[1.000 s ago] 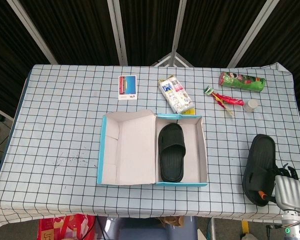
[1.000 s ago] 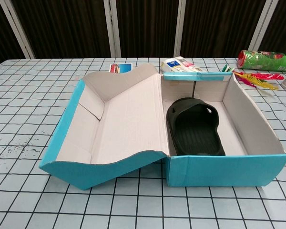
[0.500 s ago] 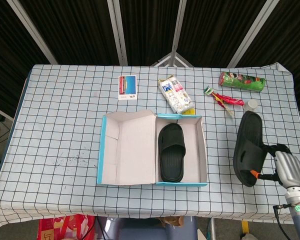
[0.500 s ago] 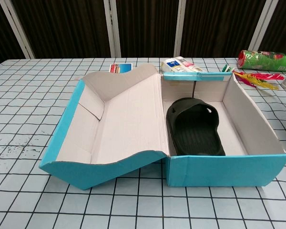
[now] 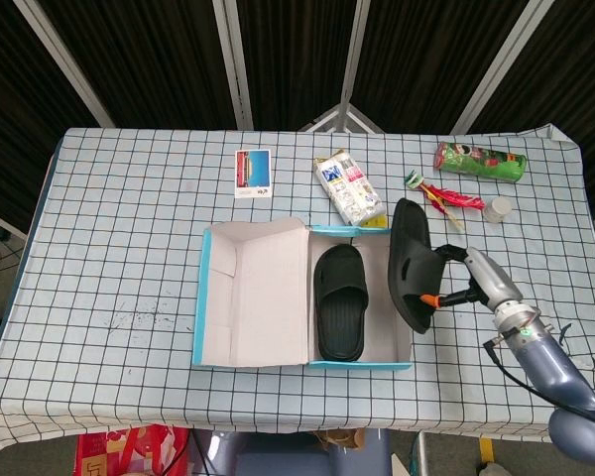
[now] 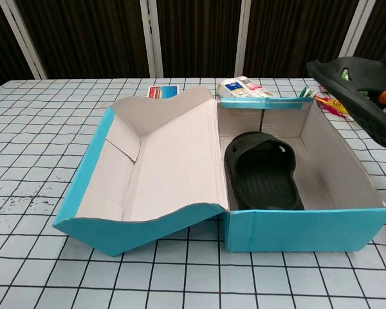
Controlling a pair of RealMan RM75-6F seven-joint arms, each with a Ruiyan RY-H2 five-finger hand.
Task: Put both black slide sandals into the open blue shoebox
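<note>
The open blue shoebox (image 5: 200, 297) (image 6: 296, 228) sits mid-table with its lid folded out to the left. One black sandal (image 5: 339, 301) (image 6: 264, 172) lies flat in the box's left half. My right hand (image 5: 468, 279) grips the second black sandal (image 5: 407, 263) (image 6: 357, 84), which hangs tilted on edge in the air just over the box's right wall. In the chest view that sandal enters from the right edge, above the box's far right corner; only a bit of the hand shows there. My left hand appears in neither view.
Behind the box lie a white snack packet (image 5: 348, 187), a small card (image 5: 253, 170), a green can on its side (image 5: 480, 161), a red-and-yellow wrapper (image 5: 444, 197) and a small white cup (image 5: 497, 208). The table's front edge runs close below the box.
My right hand has carried the second sandal up from the table's right front corner and leftward, tipping it on edge until it hangs over the box's right wall. The box and first sandal stayed put.
</note>
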